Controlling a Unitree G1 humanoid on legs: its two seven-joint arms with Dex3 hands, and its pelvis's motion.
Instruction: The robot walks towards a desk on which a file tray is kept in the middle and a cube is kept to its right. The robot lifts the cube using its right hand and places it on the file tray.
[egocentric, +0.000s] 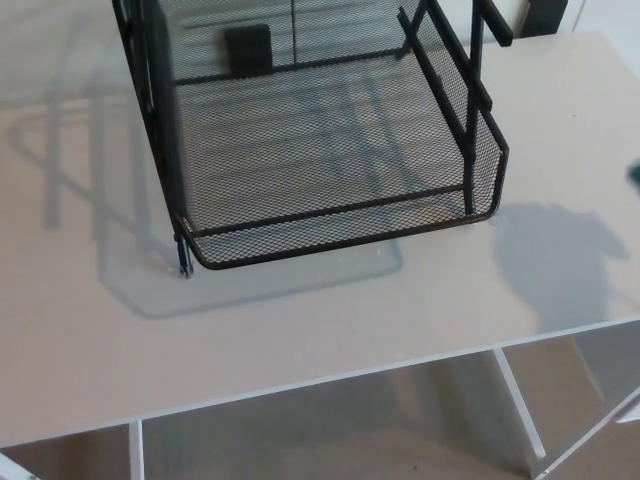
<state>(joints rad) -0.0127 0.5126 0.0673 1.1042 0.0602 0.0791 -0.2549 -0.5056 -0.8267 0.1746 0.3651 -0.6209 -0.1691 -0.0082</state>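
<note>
— Cube (635, 176) first: where do we have it?
— We see only a teal sliver at the picture's right edge, cut off by the frame. It is too small for us to say whether it rests on anything or is held.
— And the fingers?
— We cannot tell. Neither the right hand nor the left hand shows in the head view, so we cannot say whether the fingers are apart, closed or wrapped round the cube.
— Outward from there, then.
— Below and left of the sliver we find a broad grey shadow (560, 255) on the desk (300, 320), just beside the front right corner of the file tray (330, 238).
— How does the tray stand?
— It is black wire mesh and sits on the desk's middle, running out of the top of the picture. We see nothing lying on its mesh floor. A small dark block (248, 48) shows through the mesh at the back.
— The desk itself?
— Pale and flat, with the tray's own shadow falling to the left and front. Under its near edge we see white frame bars (520, 410).
</note>
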